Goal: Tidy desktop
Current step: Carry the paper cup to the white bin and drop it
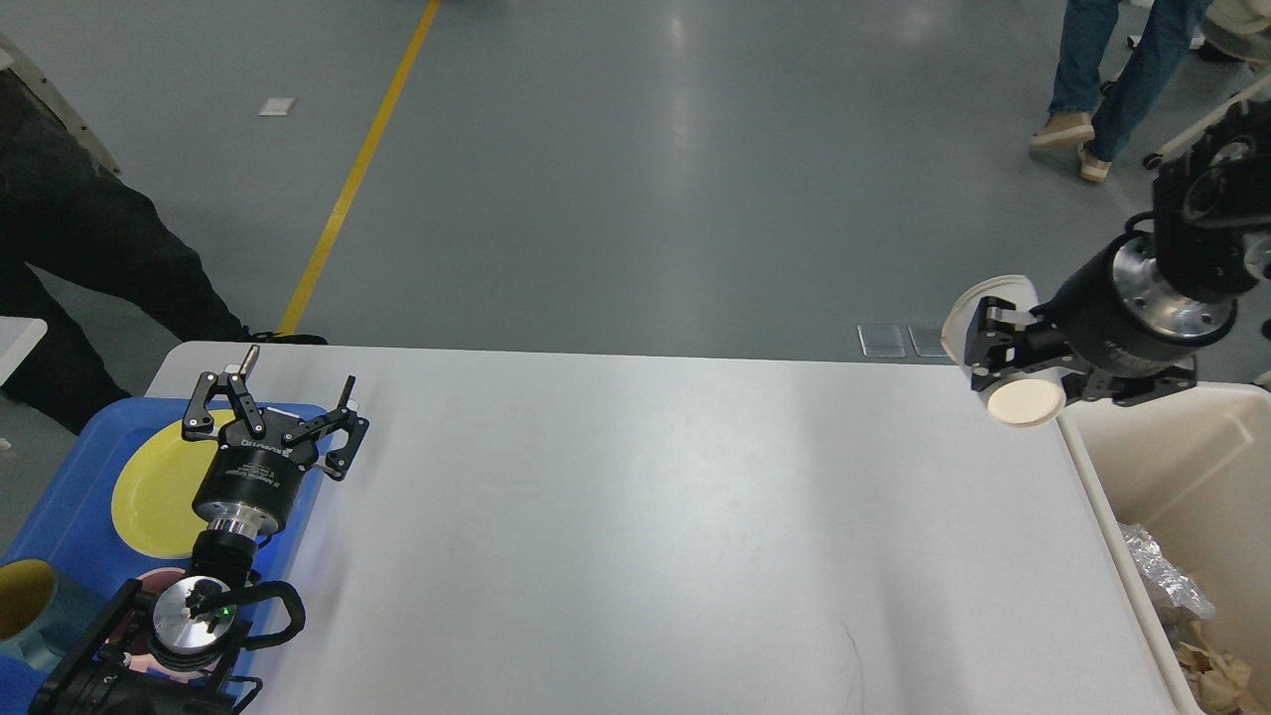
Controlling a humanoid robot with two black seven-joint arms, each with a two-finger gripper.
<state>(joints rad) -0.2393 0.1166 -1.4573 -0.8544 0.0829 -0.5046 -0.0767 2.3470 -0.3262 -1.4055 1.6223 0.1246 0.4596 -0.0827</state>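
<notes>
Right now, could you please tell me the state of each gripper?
Left gripper: open, holding nothing, above the blue tray.
Right gripper: closed on the white cup, near the beige bin.

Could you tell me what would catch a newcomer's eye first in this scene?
Probably the right gripper, raised at the desktop's far right corner and shut on a white paper cup beside the beige bin. Next, the open left gripper over the blue tray with its yellow plate.
</notes>
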